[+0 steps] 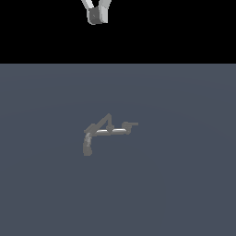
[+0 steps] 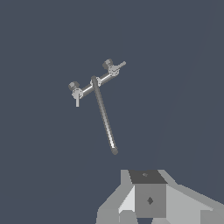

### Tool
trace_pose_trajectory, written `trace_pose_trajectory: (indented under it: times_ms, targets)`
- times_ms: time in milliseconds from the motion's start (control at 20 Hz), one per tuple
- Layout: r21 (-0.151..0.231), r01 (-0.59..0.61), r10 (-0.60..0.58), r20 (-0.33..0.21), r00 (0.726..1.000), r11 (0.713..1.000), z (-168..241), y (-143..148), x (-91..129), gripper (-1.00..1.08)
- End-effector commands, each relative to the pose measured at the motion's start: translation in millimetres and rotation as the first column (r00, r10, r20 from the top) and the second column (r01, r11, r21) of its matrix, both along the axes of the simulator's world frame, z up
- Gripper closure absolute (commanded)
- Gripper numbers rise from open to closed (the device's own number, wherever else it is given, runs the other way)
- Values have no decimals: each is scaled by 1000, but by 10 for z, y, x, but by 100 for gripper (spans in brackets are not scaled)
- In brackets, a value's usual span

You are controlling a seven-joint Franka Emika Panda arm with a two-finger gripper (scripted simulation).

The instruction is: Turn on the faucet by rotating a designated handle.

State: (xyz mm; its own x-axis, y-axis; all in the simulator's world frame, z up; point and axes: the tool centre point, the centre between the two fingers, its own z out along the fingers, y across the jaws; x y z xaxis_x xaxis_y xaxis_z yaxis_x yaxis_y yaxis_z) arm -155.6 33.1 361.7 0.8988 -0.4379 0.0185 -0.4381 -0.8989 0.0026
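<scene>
My jaws (image 1: 97, 17) hang far above the faucet (image 1: 107, 131), well apart from it; can't tell if they're parted or closed. In the exterior view the handle (image 1: 130, 123) juts toward 3 o'clock off the pipe's end. My call: descend beside it, then push near the lever tip, not the stub.

End effector (image 1: 97, 17) high, fingers unclear

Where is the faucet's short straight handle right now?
In the exterior view, the handle sits at the faucet's right end, just above the shiny pipe, far below the end effector.
</scene>
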Motion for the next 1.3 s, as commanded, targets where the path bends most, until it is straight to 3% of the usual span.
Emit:
trace_pose_trajectory:
  times_ms: [0,300,650,950,1250]
  targets:
    - [2,63,-63,0,998,998,-181,21,141,108]
    - [7,204,-204,-2,979,979,-597,30,477,108]
    - [10,356,-356,-5,934,934,-1059,-19,849,108]
    - [12,479,-479,-7,878,878,-1451,-110,1157,108]
    - [11,596,-596,-9,803,803,-1854,-253,1458,108]
